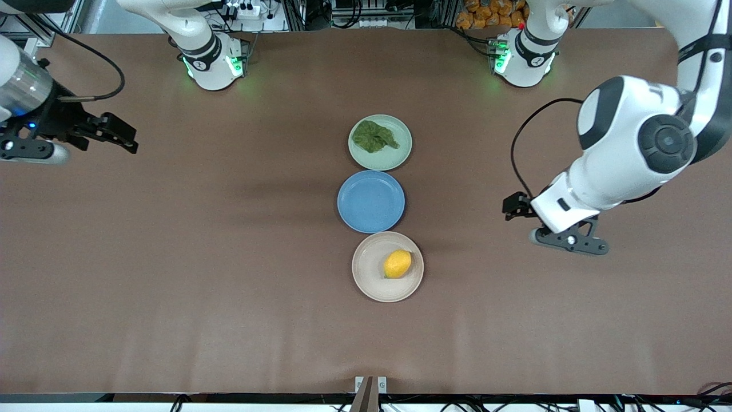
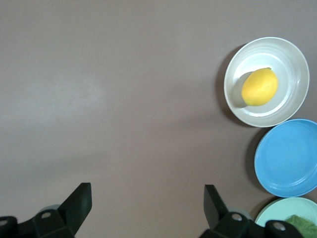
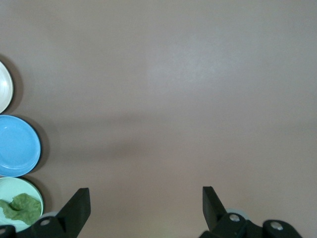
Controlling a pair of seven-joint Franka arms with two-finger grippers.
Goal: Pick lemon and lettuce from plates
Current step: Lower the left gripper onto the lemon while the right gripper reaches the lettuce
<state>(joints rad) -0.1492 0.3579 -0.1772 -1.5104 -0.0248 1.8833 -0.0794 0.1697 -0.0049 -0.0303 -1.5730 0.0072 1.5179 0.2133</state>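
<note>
The lemon (image 1: 397, 264) lies on the beige plate (image 1: 366, 280), the plate nearest the front camera. The lettuce (image 1: 374, 137) lies on the mint green plate (image 1: 400, 154), the farthest one. My left gripper (image 1: 517, 207) is open and empty, up over bare table toward the left arm's end. Its wrist view shows its open gripper (image 2: 147, 187), the lemon (image 2: 259, 87), the beige plate (image 2: 292, 106) and a bit of lettuce (image 2: 299, 224). My right gripper (image 1: 117, 134) is open and empty, up over the right arm's end. Its wrist view shows its open gripper (image 3: 144, 191) and the lettuce (image 3: 20, 206).
An empty blue plate (image 1: 370, 201) sits between the two plates, close to both. It also shows in the left wrist view (image 2: 290, 158) and the right wrist view (image 3: 17, 146). Brown table surface (image 1: 229, 257) spreads on both sides of the plates.
</note>
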